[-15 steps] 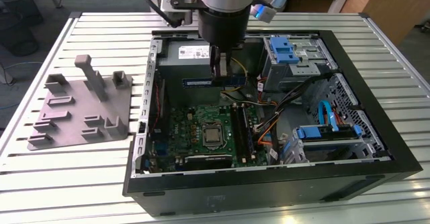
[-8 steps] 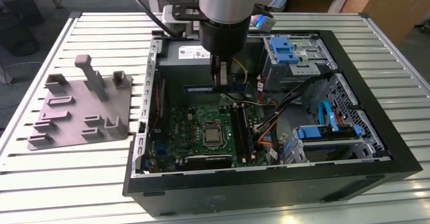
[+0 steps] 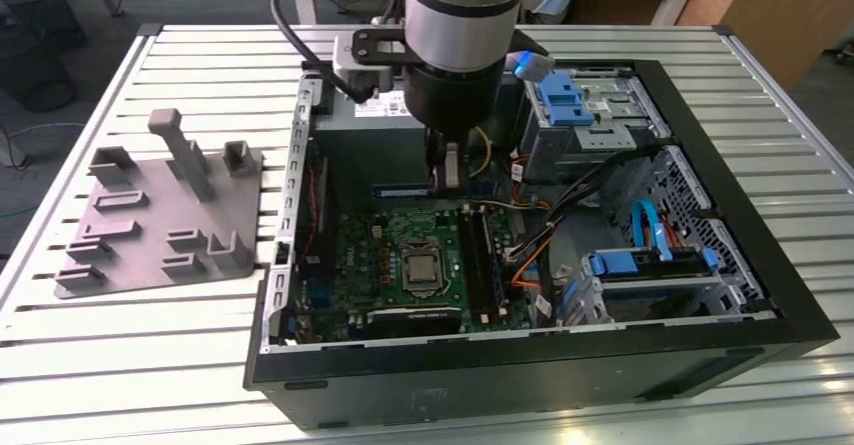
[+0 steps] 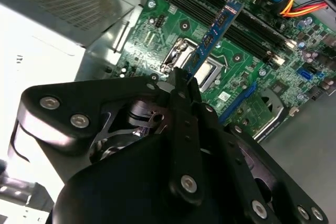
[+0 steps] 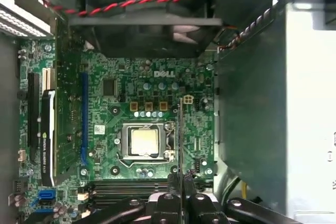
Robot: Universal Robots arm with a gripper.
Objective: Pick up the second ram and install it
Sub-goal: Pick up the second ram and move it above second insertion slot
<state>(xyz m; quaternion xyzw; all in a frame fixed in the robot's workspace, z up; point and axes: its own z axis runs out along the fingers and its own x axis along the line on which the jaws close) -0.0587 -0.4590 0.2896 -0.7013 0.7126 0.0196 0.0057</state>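
Between the fingers of your gripper (image 4: 181, 80), which are clamped near the middle of it, the second ram (image 4: 216, 30) juts out past the fingertips and hangs above the motherboard (image 4: 147, 45), probably so that it can come down straight into a slot. Just beyond its far end lie the long black memory slots (image 4: 256, 38), with the processor socket (image 5: 144, 142) beside its line. It looks unseated, and the walls of the open computer case (image 3: 467, 385) stand around your tool.
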